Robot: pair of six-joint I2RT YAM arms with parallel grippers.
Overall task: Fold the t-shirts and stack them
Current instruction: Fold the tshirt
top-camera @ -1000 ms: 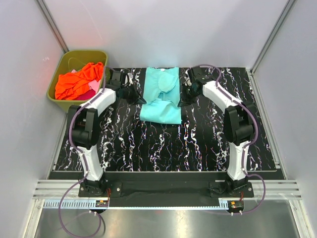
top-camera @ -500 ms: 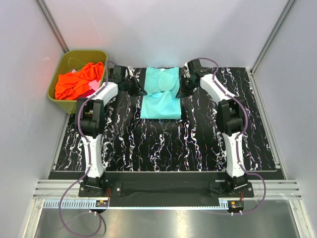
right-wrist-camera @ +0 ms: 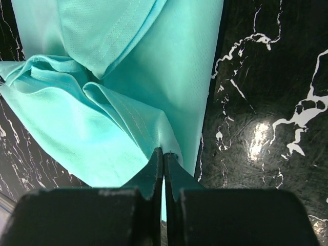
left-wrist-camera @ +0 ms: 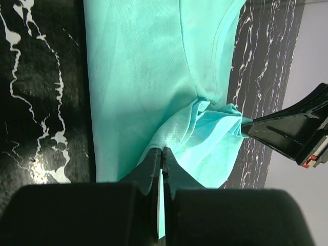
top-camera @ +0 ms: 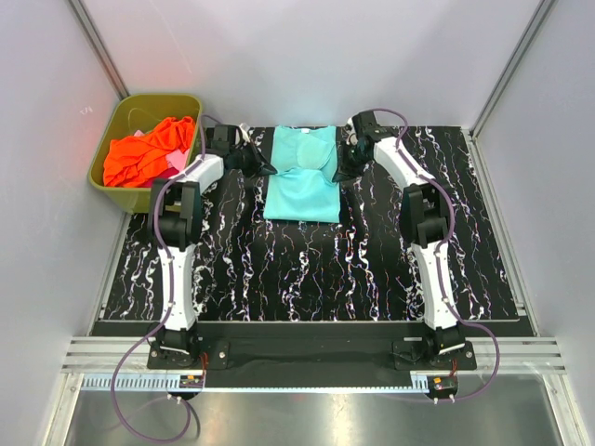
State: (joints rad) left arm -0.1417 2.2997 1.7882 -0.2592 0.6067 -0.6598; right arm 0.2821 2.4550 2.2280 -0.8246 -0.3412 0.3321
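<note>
The left claw and right claw are each pinching a bunched edge of the teal shirt lying between them on the desk, mid-fold; the next move is probably letting go of it.

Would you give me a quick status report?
Left gripper, right gripper: both shut on teal t-shirt. Shirt part-folded on table. Orange t-shirt in tub. Nothing blocking.

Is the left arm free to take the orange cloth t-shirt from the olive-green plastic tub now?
Probably not yet: the left gripper is shut on the teal cloth t-shirt; the olive-green tub sits nearby.
</note>
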